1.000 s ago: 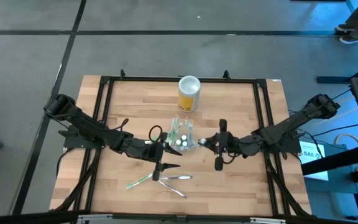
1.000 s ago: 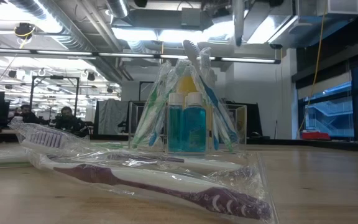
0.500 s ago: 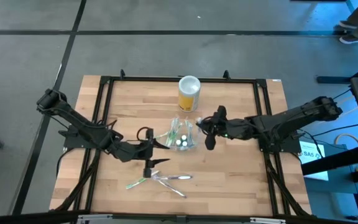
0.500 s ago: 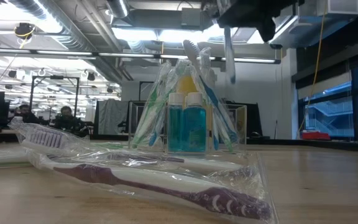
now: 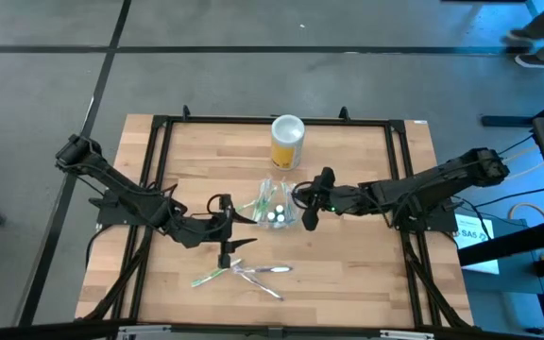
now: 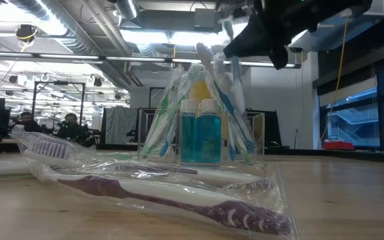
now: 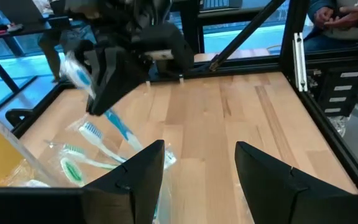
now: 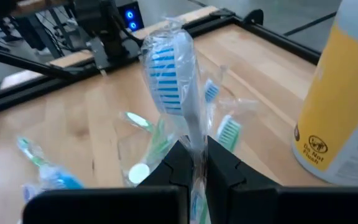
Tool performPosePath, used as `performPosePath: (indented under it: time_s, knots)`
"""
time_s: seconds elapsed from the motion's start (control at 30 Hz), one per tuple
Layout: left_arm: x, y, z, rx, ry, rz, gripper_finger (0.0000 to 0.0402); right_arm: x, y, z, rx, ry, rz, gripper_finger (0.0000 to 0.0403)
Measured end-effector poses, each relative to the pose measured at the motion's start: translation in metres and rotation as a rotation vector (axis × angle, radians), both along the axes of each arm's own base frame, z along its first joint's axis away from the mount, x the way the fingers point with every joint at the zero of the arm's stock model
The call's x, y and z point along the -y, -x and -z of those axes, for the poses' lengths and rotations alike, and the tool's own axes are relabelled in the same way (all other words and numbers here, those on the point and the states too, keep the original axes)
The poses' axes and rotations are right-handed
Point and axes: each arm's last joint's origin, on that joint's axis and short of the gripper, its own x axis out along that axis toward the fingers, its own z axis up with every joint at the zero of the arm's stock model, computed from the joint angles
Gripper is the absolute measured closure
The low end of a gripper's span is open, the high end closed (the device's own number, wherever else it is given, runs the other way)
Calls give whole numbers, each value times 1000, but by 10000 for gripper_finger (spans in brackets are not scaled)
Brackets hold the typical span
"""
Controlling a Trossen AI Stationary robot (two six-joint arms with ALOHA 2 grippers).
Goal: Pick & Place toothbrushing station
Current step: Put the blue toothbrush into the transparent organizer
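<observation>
The toothbrushing station (image 5: 274, 206) is a clear container that stands on the wood at the table's middle. It holds several wrapped toothbrushes and three blue bottles (image 6: 202, 137). My right gripper (image 5: 307, 204) is just right of the station. It is shut on a wrapped toothbrush with blue bristles (image 8: 168, 68), which also shows in the low view (image 6: 235, 70). My left gripper (image 5: 244, 229) is open and empty just left of the station, and its wrist view (image 7: 197, 180) shows the same. My right gripper pinches the wrapped toothbrush by its handle (image 8: 194, 146) between its two fingers. The wrapped head sticks out beyond the fingertips. The fingers come from the table's right, slanting down. The brush is clear of the table, by the station's right side; whether it touches the station, I cannot tell.
A yellow canister with a white lid (image 5: 287, 142) stands beyond the station toward the far edge. Loose wrapped toothbrushes (image 5: 244, 272) lie on the wood near the front, one of them purple (image 6: 159, 193). A black frame (image 5: 159, 123) runs round the table.
My right gripper has carried the wrapped toothbrush toward the table's left and far side, and down to the station's right side. My left gripper has drawn back a little from the station toward the table's left and has stayed open.
</observation>
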Motion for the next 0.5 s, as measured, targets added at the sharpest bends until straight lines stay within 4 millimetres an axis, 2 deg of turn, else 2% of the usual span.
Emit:
performPosePath:
  time_s: [0.5]
  knots:
    - [0,0,0,0,20,-7,208,1,-16,39,-114,-24,51,384]
